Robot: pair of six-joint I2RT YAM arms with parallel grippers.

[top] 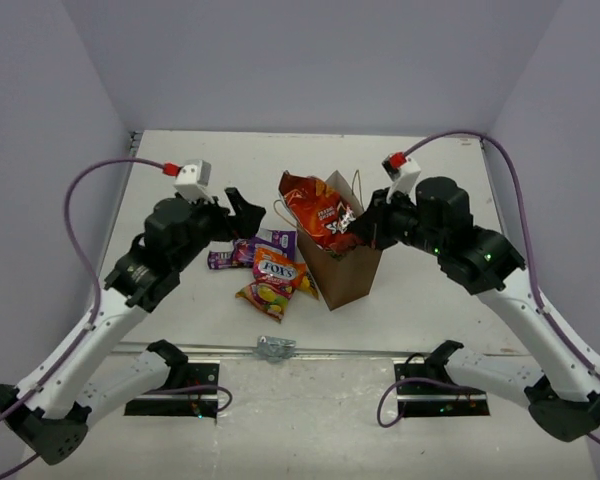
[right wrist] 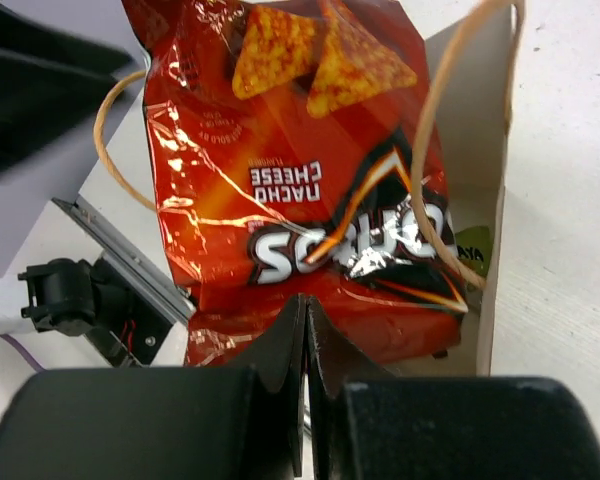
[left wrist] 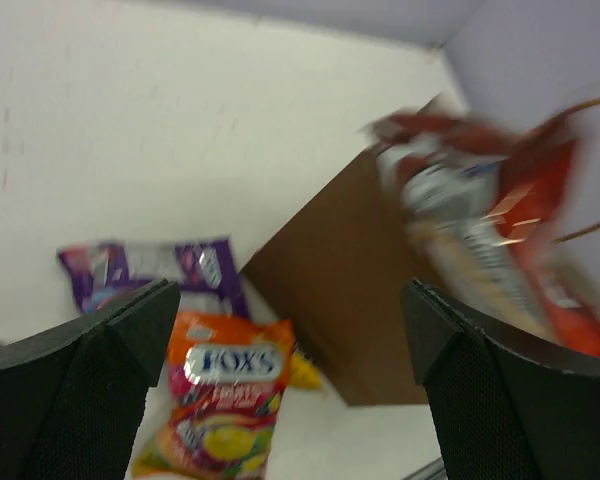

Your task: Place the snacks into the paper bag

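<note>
We had the right end effector (top: 366, 232) pinched shut on the chips bag (top: 323, 212). The chips bag stood in the paper bag (top: 352, 272), its upper half sticking out. The left end effector (top: 242, 210) hung wide open, gripping nothing. The FOX'S bag (top: 277, 268) and purple packets (top: 252, 250) lay on the counter (top: 180, 160), just left of the paper bag.

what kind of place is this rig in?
Looks like a lab robot cell: plain lavender walls boxing in a white table, left arm and right arm bolted at its near edge, staged snacks and paper bag.
</note>
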